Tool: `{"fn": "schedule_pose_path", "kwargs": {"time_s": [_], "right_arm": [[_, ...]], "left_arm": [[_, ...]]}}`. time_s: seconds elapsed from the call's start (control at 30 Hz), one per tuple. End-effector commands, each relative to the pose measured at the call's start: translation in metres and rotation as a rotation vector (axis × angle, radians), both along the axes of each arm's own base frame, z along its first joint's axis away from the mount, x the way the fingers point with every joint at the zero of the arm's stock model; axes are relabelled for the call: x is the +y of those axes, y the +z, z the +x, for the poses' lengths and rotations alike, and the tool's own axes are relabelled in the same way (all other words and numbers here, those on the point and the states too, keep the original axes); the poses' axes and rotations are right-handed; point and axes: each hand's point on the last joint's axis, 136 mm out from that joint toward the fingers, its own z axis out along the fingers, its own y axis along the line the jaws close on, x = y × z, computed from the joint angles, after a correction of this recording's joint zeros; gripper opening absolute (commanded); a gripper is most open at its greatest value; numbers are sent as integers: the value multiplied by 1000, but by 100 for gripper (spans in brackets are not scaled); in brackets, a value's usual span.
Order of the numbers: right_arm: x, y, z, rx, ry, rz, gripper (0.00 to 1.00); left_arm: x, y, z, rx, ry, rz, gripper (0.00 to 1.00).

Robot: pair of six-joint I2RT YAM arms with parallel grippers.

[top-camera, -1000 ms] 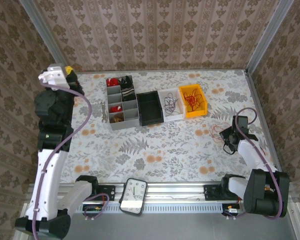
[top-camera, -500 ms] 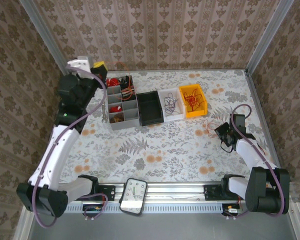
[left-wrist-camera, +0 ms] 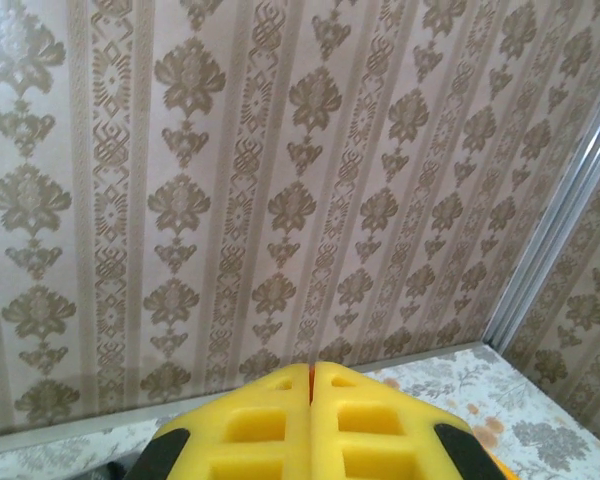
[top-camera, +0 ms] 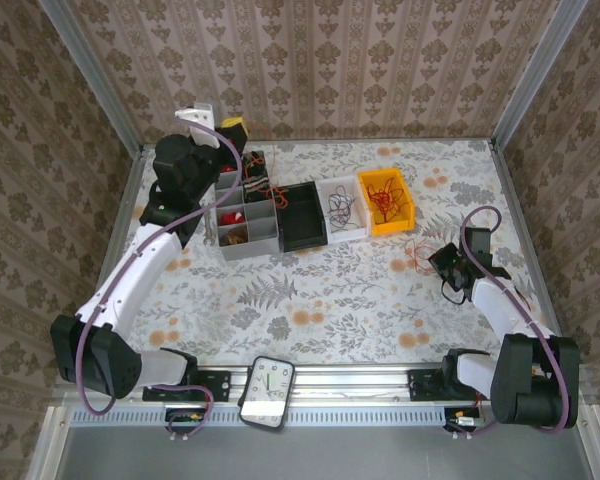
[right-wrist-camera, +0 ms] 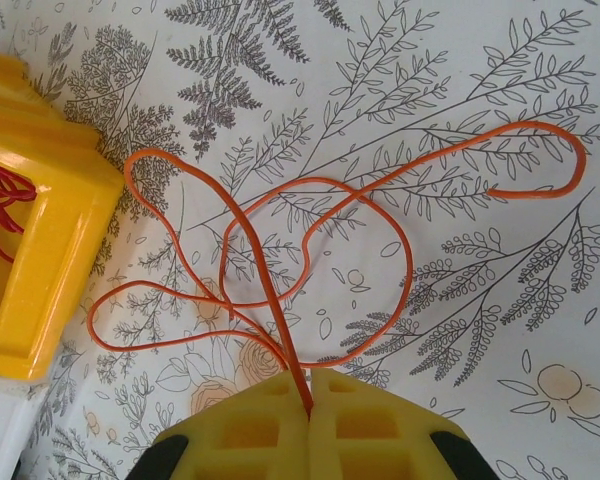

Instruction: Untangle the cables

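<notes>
left tool (top-camera: 235,124) (left-wrist-camera: 311,372): raised by the patterned back wall above the far left corner of the counter (top-camera: 330,290); its 2 yellow fingers are pressed together, with a sliver of thin red-orange cable (left-wrist-camera: 311,360) pinched at the seam.
thin red-orange cable (top-camera: 264,176): trails from the left tool down over the grey compartment organizer (top-camera: 245,247).
right tool (top-camera: 446,262) (right-wrist-camera: 310,385): low over the right side of the counter, fingers closed tight on the thin orange cable (right-wrist-camera: 270,280) (top-camera: 420,255).
thin orange cable: lies flat on the counter in several crossing loops, just beside the yellow plastic bin (top-camera: 408,212) (right-wrist-camera: 40,250).
yellow plastic bin: holds a bunch of red wires (top-camera: 383,196).
white bin (top-camera: 324,188): between the yellow plastic bin and the black bin (top-camera: 300,218); holds curly black wires (top-camera: 342,210).
</notes>
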Motion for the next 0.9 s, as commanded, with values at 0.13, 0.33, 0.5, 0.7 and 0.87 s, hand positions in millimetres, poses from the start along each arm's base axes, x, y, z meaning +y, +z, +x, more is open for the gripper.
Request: {"fn": "schedule_pose_path", "kwargs": {"time_s": [0.13,0.33,0.5,0.7,0.87], "right_arm": [[6,-2,1,-17,37,5,1],[7,-3,0,-18,41,6,1],[7,1,1,-25,53,2,2],[7,3,1,-25,62,-9,1],[7,2,0,-22,66,-12,1]], "left_arm": [[-12,26,-5,-67,-41,-40,0],[-31,-4,2,-14,-54,-8,0],[-40,-36,16,46,-45,1,0],[-61,-67,19,112,-84,-3,0],[-64,-96,25,170,-76,17,0]]}}
